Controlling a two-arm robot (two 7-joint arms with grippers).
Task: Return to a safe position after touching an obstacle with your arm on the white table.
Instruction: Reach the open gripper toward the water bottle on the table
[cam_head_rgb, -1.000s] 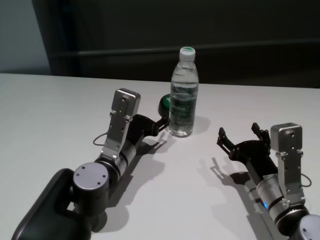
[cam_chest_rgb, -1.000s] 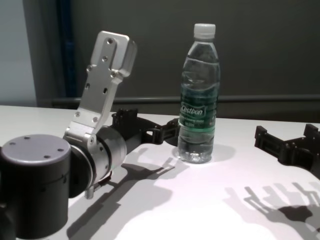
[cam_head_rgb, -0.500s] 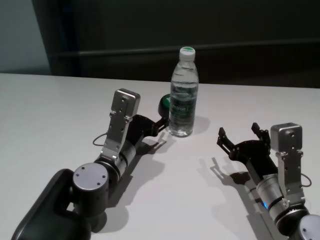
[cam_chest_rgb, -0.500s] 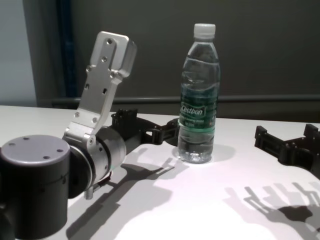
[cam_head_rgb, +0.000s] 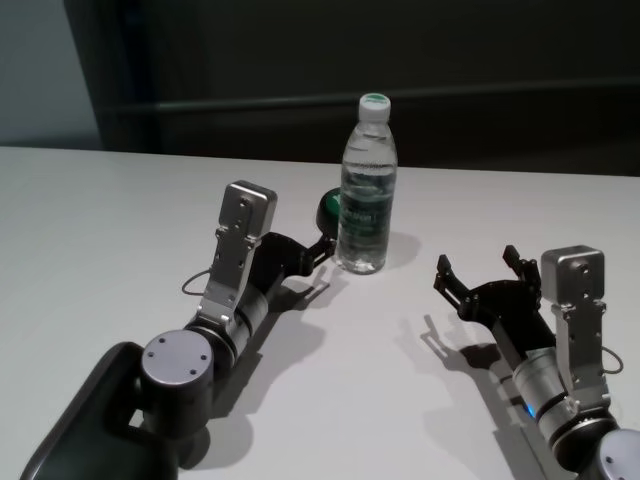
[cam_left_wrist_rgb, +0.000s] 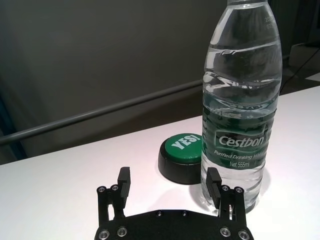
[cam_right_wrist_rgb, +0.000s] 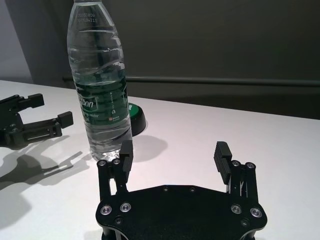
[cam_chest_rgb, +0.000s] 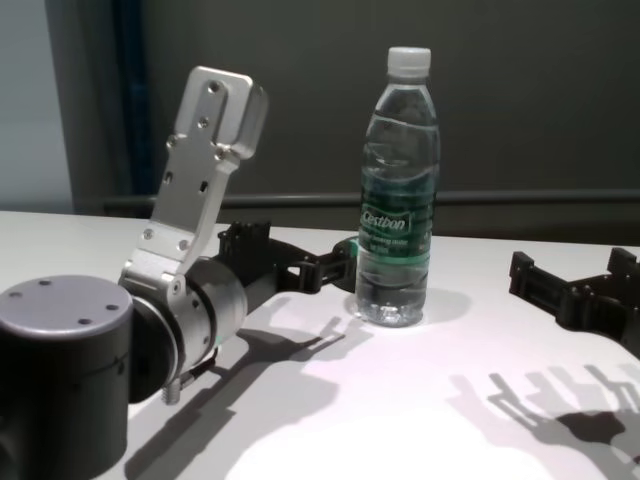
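The obstacle, a tall clear water bottle with a white cap and dark green label, stands upright on the white table. My left gripper lies low over the table just left of the bottle, open and holding nothing. In the left wrist view one finger overlaps the bottle near its base; I cannot tell whether they touch. My right gripper rests open over the table, well to the right of the bottle and nearer me, with nothing in it.
A low black dome with a green top sits just behind and left of the bottle. The table's far edge meets a dark wall with a horizontal rail. Bare tabletop stretches left of my left arm and between the two arms.
My left arm has shifted slightly leftward and back; its wrist bracket sits a little farther from the bottle. The bottle and the right arm have not moved.
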